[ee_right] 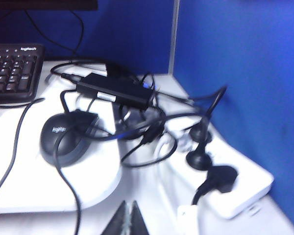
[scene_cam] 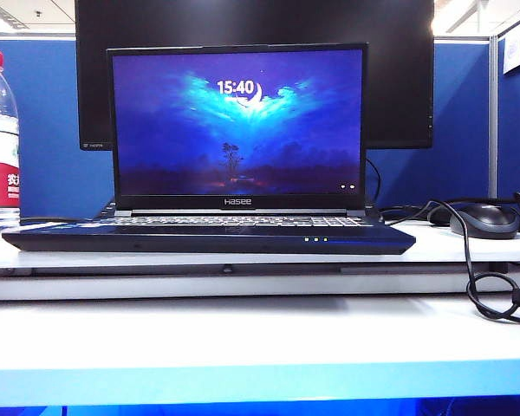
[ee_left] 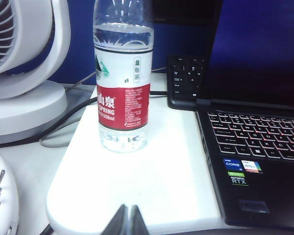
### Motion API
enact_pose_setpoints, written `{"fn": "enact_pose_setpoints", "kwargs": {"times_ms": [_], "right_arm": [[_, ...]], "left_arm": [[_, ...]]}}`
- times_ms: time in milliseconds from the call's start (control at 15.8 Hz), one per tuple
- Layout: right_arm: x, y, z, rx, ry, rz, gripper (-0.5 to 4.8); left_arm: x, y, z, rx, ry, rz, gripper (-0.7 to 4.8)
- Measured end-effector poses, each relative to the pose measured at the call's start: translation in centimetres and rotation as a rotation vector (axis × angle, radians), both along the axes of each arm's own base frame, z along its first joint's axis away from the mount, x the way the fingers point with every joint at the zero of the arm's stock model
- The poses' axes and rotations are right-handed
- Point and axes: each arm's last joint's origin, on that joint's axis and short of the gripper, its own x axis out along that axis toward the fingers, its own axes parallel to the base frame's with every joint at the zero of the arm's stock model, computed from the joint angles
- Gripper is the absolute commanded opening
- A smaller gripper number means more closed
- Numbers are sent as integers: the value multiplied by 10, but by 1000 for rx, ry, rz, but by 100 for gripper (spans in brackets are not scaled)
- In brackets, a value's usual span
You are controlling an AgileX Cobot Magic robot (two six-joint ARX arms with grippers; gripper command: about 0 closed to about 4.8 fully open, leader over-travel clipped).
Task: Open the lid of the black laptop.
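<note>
Laptop open on the white desk, both grippers drawn back to the sides with their tips together and empty.

The black laptop (scene_cam: 210, 236) sits mid-desk in front of a larger dark monitor (scene_cam: 399, 69), its lid (scene_cam: 237, 126) raised near upright with the screen lit. The left gripper (ee_left: 127, 220) hangs over the white desk (ee_left: 152, 191) left of the laptop, fingertips touching and gripping nothing, facing a water bottle (ee_left: 123, 83) and a white fan (ee_left: 24, 63). The right gripper (ee_right: 128, 218) is at the desk's right end, apparently closed though the view is blurred, above a black mouse (ee_right: 63, 137), tangled cables (ee_right: 142, 132) and a power strip (ee_right: 235, 191).
</note>
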Motion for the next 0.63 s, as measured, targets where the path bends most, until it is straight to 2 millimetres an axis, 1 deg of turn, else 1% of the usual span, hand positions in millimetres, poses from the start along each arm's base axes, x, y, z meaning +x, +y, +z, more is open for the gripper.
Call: {"fn": "enact_pose_setpoints", "kwargs": {"times_ms": [189,379,631], "right_arm": [[2,1,-4,23,-24,52,-1],[2,2,-4,23,-32,61,-1],[4,2,-13,25,-13,69,-1]], "left_arm": [[0,0,0,0,0,0,22],[0,0,0,0,0,0,22],[0,0,0,0,0,0,22]]}}
